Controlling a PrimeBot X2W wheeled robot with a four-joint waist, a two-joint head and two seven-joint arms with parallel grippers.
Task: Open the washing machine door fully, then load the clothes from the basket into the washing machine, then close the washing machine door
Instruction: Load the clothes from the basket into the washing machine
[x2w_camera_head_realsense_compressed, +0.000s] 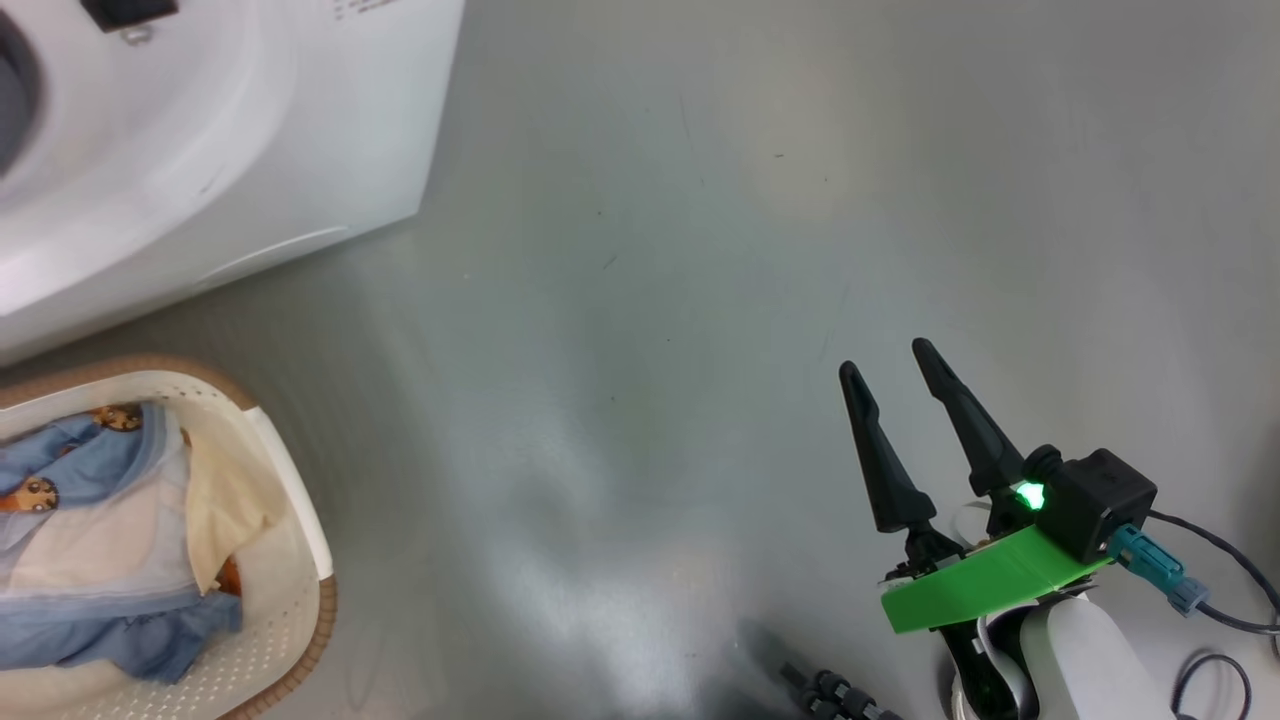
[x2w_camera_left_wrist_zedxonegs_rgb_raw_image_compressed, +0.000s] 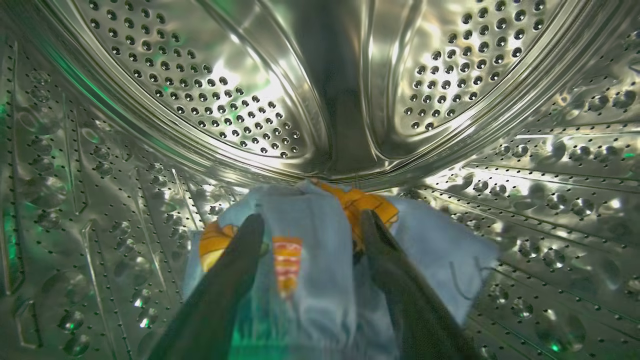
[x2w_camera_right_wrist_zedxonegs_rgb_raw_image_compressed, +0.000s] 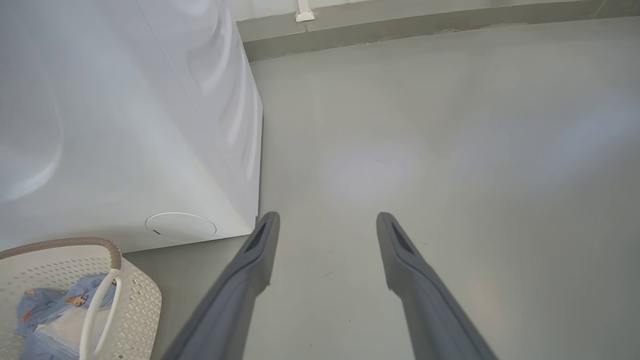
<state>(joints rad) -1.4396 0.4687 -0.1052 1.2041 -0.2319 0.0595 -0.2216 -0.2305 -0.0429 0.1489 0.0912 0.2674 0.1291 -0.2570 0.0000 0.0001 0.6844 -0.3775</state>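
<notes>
From the head: looks down on the washing machine (x2w_camera_head_realsense_compressed: 230, 130), with the basket (x2w_camera_head_realsense_compressed: 300, 600) on the floor (x2w_camera_head_realsense_compressed: 650, 300) just in front of it and the clothes (x2w_camera_head_realsense_compressed: 100, 560) heaped inside, blue bear-print around a cream piece. Finds the right gripper (x2w_camera_head_realsense_compressed: 885, 357) well away from the washing machine, over bare floor, fingers spread and holding nothing. From the left wrist: peers deep inside the washing machine's steel drum (x2w_camera_left_wrist_zedxonegs_rgb_raw_image_compressed: 200, 100), past the left gripper (x2w_camera_left_wrist_zedxonegs_rgb_raw_image_compressed: 312, 217), fingers parted wide, with a blue garment (x2w_camera_left_wrist_zedxonegs_rgb_raw_image_compressed: 440, 250) lying between and under them on the drum bottom, apparently not pinched. From the right wrist: looks along the right gripper's open fingers past the washing machine's front corner, the basket low beside that front. Judged for the coming move: back out of the washing machine, then down to the basket just before its opening; left arm much the nearer.
</notes>
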